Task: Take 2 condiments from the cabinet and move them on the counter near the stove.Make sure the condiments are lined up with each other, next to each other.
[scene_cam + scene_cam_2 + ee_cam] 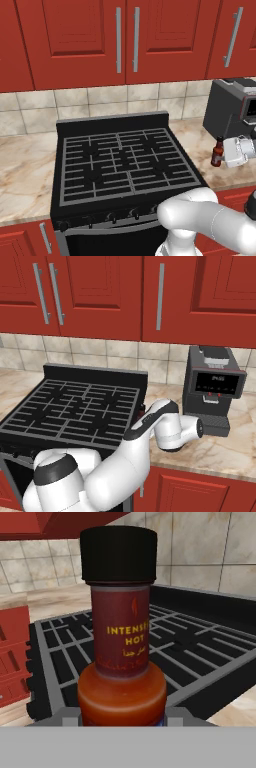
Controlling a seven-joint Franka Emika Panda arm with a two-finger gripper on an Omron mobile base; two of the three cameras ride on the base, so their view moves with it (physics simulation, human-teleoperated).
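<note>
just right of the stove (125,160), over the strip of counter (200,142) before the coffee machine (231,107), the gripper (226,152) is clamped on the dark brown bottle (217,151), its jaws closed around the lower body. the bottle stands upright, black cap on top, long axis vertical. the set-down spot looks to lie straight below, so the coming move probably turns on lowering it without tilt.

The brown bottle (122,642) hides the finger tips. Its base is in full view, perhaps off the counter (25,170). The coffee machine (232,107) runs off-frame.
</note>
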